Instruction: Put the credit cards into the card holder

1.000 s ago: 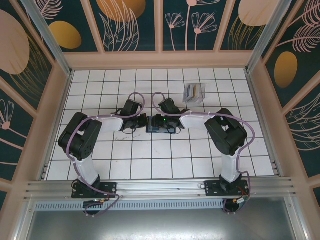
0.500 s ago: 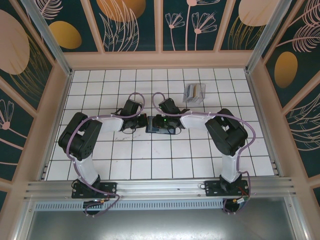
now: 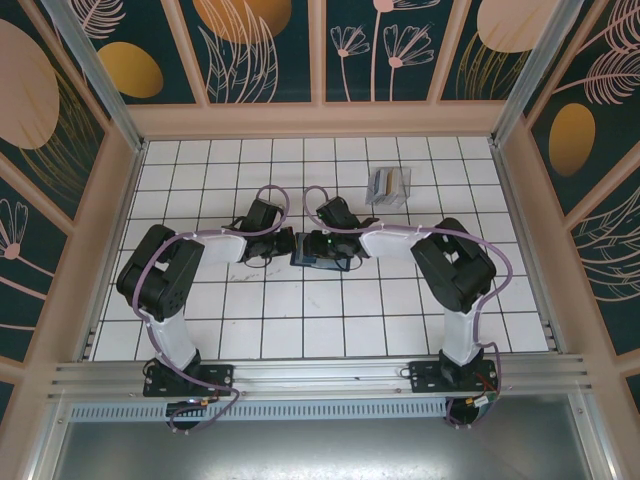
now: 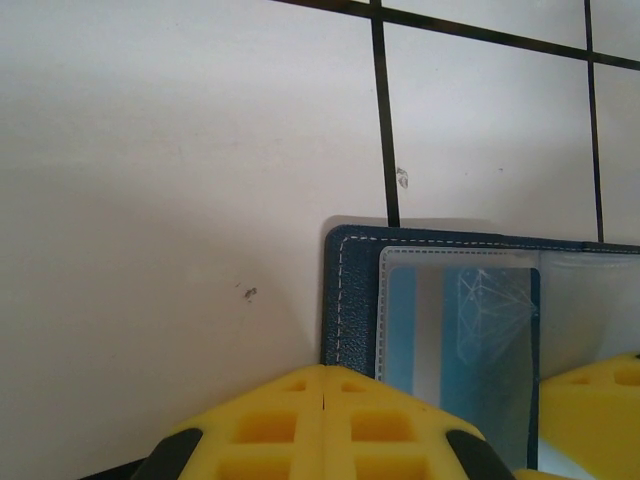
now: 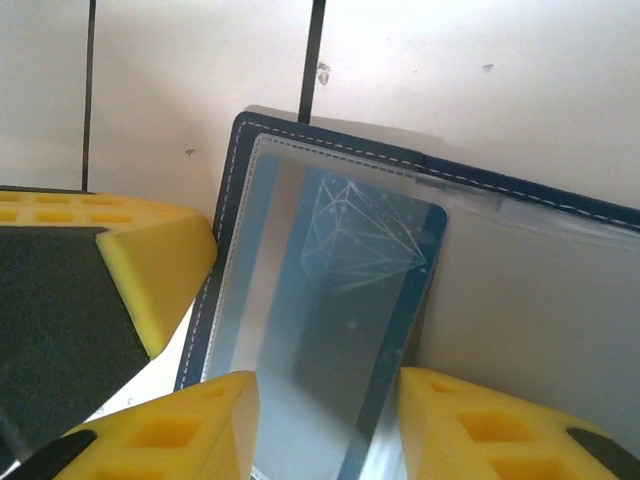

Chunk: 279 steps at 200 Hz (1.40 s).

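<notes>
The navy card holder (image 3: pixel 335 262) lies open on the tiles between both grippers. Its stitched edge (image 4: pixel 355 290) frames a clear pocket. A grey-blue credit card (image 5: pixel 350 290) with a faint line pattern lies partly in that pocket. My right gripper (image 5: pixel 325 420) is part open over the card, its gap narrower than the card. My left gripper (image 4: pixel 325 378) is shut on the holder's left edge. More credit cards stand in the clear tray (image 3: pixel 388 186) at the back. A pale beige-grey panel (image 5: pixel 540 300) fills the holder's other half.
Both arms reach in from the near edge and meet at mid-table, left gripper (image 3: pixel 288 245) and right gripper (image 3: pixel 318 243) nearly touching. The right gripper's finger (image 4: pixel 600 400) and the left gripper's finger (image 5: pixel 150 260) are close together. Wooden walls ring the white tiled floor.
The right gripper and the card holder have shifted very slightly to the left. The left arm has stayed where it was.
</notes>
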Tool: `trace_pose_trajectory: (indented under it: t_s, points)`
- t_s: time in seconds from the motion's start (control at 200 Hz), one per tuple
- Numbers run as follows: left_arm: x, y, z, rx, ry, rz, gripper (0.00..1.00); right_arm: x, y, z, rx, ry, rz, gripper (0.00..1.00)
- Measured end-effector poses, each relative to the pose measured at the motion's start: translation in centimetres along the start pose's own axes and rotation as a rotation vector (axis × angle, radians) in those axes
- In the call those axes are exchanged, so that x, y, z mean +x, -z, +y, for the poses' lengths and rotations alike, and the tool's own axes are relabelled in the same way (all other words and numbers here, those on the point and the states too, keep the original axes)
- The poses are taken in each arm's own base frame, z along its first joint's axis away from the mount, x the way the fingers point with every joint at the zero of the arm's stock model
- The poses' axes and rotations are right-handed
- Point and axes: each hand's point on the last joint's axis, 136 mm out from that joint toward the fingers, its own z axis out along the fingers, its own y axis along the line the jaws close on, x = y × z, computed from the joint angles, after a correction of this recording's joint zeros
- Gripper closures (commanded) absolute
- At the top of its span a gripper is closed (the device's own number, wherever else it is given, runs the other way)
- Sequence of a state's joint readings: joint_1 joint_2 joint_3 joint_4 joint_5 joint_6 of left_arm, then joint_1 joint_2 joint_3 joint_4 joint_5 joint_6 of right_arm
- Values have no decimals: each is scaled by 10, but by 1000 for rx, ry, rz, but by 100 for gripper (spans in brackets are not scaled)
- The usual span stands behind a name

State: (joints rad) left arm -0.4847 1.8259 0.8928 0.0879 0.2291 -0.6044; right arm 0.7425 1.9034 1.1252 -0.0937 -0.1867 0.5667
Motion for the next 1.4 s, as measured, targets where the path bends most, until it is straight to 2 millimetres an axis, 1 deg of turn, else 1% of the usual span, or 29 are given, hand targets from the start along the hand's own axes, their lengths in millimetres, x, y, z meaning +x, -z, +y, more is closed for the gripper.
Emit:
trace_pose_trajectory:
  t_s: [0.09, 0.265, 0.355, 0.415, 0.525, 0.596, 0.801, 0.921, 1.191, 1.396]
  points:
    - [-1, 1, 0, -1, 9, -3, 100, 0, 13, -1, 16, 11, -9, 55]
    - [5, 6, 3, -8, 32, 2, 98, -3, 48, 5, 8, 23, -60, 52]
    - [8, 8, 4, -7, 41, 6, 98, -5, 55, 5, 10, 14, -78, 50]
    - [9, 8, 4, -4, 46, 4, 98, -1, 53, 0, 21, -2, -71, 49]
    - [9, 8, 4, 2, 55, 4, 98, 14, 48, -16, 62, -24, -39, 47]
    - [9, 8, 3, 7, 60, 2, 98, 19, 46, -22, 85, -33, -30, 47]
    - [9, 8, 3, 8, 60, 2, 98, 25, 39, -30, 105, -61, -13, 46]
    - [9, 8, 3, 8, 61, 2, 98, 30, 30, -35, 118, -76, 8, 46]
    - [9, 8, 3, 19, 70, 0, 98, 25, 22, -18, 41, -68, 0, 47]
    - [9, 8, 3, 25, 78, 3, 98, 21, 15, -5, -14, -62, 14, 50]
